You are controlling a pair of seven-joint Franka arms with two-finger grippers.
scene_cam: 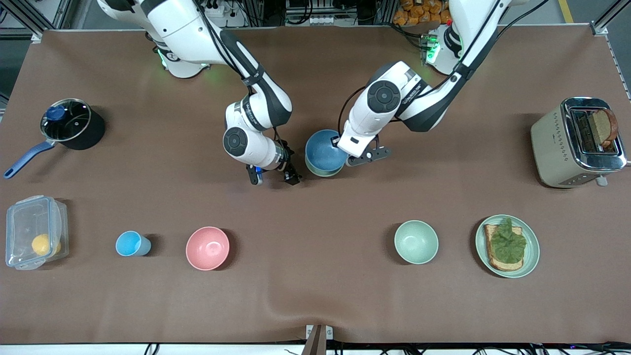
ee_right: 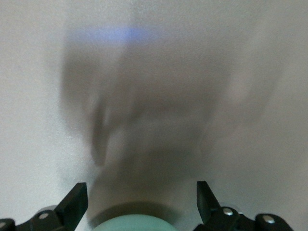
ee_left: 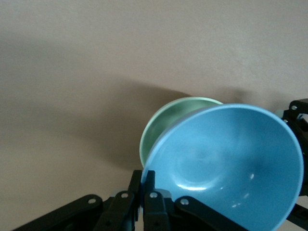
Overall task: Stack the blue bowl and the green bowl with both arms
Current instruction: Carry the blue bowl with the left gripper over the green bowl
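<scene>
The blue bowl [scene_cam: 324, 148] is tilted over the sage-green bowl [scene_cam: 323, 172], whose rim shows under its camera-near edge at the table's middle. I cannot tell whether the two touch. My left gripper [scene_cam: 341, 147] is shut on the blue bowl's rim. In the left wrist view its fingers [ee_left: 153, 180] pinch the blue bowl [ee_left: 226, 163], with the green bowl [ee_left: 161, 127] beneath. My right gripper [scene_cam: 273, 176] is open and empty, low over the table beside the bowls toward the right arm's end. In the right wrist view [ee_right: 139, 202] a green curved edge [ee_right: 132, 224] shows between its fingers.
Nearer the camera stand a lidded plastic box [scene_cam: 34, 239], a light-blue cup [scene_cam: 130, 243], a pink bowl [scene_cam: 207, 248], a mint-green bowl [scene_cam: 416, 241] and a plate with toast [scene_cam: 530, 256]. A lidded pot [scene_cam: 71, 123] and a toaster [scene_cam: 574, 143] stand at the table's ends.
</scene>
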